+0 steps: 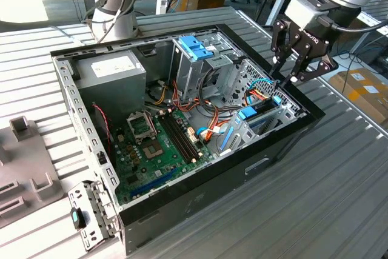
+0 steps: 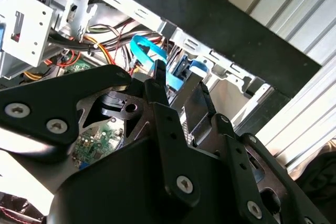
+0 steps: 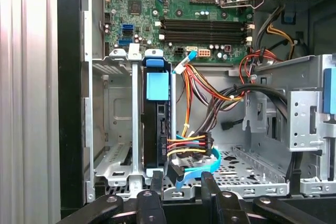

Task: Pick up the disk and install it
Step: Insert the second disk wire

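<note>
Two black fingers (image 3: 156,184) of my gripper (image 1: 286,76) are hanging slightly apart, holding nothing, over the case's rim just off the end of the disk (image 3: 157,124), a flat black drive with blue plastic rails. It is sitting on edge in the metal bay (image 3: 113,124) of the open black computer case (image 1: 200,192), cables (image 3: 191,145) plugged in, green motherboard (image 1: 154,144) lying beyond.
</note>
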Robot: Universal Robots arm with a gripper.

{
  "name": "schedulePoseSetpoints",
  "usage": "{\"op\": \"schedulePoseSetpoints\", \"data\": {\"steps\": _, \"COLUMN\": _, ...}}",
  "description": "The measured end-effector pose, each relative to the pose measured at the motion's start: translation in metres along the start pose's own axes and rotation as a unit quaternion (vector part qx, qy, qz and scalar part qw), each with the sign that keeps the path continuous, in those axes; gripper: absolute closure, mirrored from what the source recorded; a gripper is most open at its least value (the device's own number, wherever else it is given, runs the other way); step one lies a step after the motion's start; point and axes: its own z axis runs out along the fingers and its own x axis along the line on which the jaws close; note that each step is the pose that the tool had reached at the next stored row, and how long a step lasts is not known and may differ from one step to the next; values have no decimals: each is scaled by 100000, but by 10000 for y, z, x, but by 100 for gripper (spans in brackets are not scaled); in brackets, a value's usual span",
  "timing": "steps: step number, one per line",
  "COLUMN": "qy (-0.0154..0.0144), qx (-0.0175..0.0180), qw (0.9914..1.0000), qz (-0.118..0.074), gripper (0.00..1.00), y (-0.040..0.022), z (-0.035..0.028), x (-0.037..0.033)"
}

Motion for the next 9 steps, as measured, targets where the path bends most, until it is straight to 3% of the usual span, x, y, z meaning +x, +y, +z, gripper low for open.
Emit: {"op": "schedulePoseSetpoints", "data": {"steps": 9, "qy": 1, "qx": -1, "qw": 100000, "qz": 1, "gripper": 58, "y": -149, "z": 2, "x": 1}}
